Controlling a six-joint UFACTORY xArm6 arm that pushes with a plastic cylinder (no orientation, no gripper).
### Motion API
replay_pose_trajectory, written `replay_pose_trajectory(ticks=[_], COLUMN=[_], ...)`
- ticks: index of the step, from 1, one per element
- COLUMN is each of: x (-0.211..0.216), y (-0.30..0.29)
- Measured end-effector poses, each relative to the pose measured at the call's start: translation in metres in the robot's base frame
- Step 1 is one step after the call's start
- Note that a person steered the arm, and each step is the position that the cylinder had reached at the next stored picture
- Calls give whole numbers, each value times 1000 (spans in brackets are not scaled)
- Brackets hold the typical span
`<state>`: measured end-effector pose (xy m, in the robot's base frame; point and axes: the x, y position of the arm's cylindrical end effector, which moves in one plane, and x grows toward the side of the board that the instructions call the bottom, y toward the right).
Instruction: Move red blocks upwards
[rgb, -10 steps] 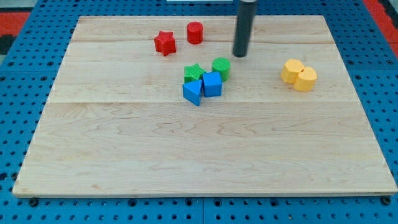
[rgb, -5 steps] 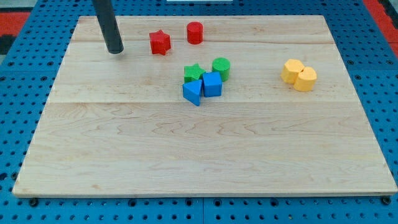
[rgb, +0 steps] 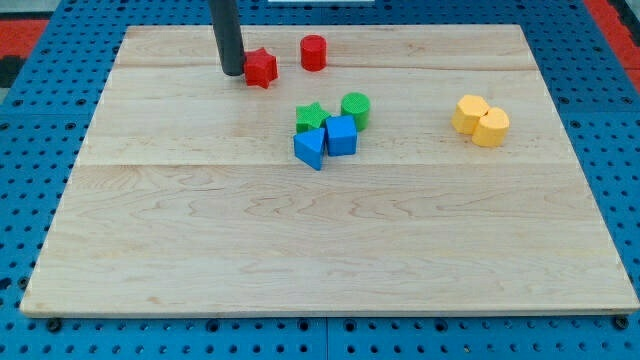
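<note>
with my tip (rgb: 233, 72) just beside the red star (rgb: 261, 68) on its left, near the desk (rgb: 320, 250) top edge with the red cylinder (rgb: 314, 52), reposition below it and push upward; no hand fitted, nothing held.

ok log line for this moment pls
tip: my tip at red star, its left side | red cylinder: to the star's right, untouched | phase: lining up on star | board top edge: not reached
</note>
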<state>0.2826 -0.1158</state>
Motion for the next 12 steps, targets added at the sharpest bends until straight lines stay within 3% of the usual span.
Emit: replay_pose_trajectory(ticks=[3,6,8,10,12], x=[0,33,27,0,24], y=[32,49,90,95,121])
